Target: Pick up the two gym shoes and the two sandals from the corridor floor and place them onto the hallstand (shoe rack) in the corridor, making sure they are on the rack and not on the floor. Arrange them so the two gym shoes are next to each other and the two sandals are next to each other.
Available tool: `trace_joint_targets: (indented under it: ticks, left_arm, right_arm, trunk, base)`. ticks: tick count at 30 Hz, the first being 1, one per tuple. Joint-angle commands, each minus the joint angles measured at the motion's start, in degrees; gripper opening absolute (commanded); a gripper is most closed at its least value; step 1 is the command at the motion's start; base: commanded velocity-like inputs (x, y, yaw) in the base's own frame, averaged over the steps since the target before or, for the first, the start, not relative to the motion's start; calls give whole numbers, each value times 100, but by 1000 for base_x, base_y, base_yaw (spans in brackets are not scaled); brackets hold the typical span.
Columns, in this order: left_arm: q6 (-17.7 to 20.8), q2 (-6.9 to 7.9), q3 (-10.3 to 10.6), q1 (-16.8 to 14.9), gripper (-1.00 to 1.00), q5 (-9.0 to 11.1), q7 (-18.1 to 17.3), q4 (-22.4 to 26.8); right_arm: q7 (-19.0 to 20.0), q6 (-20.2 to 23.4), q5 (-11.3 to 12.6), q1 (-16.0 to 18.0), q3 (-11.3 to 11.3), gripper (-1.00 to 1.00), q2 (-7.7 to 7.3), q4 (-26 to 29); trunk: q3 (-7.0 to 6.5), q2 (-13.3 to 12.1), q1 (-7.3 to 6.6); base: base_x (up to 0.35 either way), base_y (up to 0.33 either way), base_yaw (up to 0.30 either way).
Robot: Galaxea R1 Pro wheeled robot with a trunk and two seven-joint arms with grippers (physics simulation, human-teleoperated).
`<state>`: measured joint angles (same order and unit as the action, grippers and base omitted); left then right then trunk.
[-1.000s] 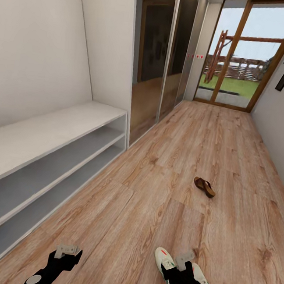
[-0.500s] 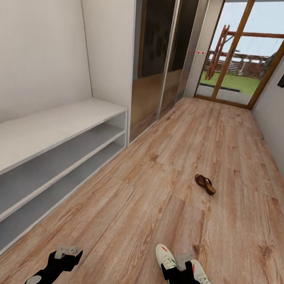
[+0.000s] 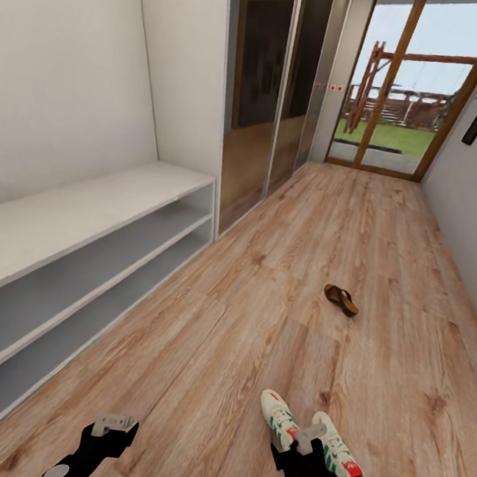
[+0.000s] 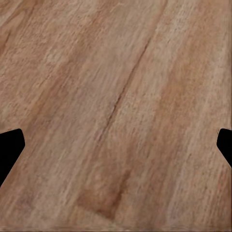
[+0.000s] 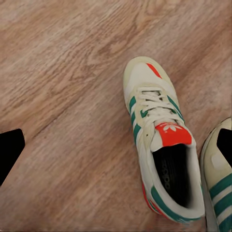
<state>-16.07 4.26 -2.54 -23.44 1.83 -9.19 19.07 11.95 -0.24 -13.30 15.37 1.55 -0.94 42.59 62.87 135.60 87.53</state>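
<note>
Two white gym shoes with green stripes and red patches lie side by side on the wooden corridor floor, the left one (image 3: 280,416) (image 5: 159,159) and the right one (image 3: 335,444) (image 5: 220,191). My right gripper (image 3: 310,435) (image 5: 116,145) hovers open just above them, its fingertips spread wide. A dark-brown sandal (image 3: 341,299) lies farther down the corridor. The white hallstand (image 3: 86,210) runs along the left wall, its bench top and two shelf rows bare. My left gripper (image 3: 114,424) (image 4: 116,150) hangs open over bare floor near the rack's front.
A mirrored sliding wardrobe (image 3: 269,101) follows the rack on the left. The corridor ends at a glass door with a wooden frame (image 3: 404,87). The right wall (image 3: 470,220) carries dark picture frames. Open floor (image 3: 260,308) lies between the rack and the shoes.
The whole view has shifted: the gym shoes and the sandal sit higher in the picture, and more of both gym shoes shows. Both arms keep the same pose.
</note>
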Motion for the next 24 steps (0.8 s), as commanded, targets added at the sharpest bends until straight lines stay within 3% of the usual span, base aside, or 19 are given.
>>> trace_joint_targets:
  ticks: [1,19,24]
  left_arm:
    - [-10,-2,-27,-3,100,19,-47,-6]
    - [-10,2,-27,10,100,16,-47,-8]
    - [-14,-2,-25,14,100,18,-47,-8]
  right_arm:
    - [8,-2,-50,1,5,100,-3,4]
    - [9,3,-50,1,11,100,-3,4]
    - [9,4,-50,1,10,100,-3,4]
  trunk:
    - [4,2,-3]
    - [4,2,-3]
    - [4,2,-3]
  base:
    - [-149,0,0]
    - [-46,-18,-2]
    - [-125,-96,-138]
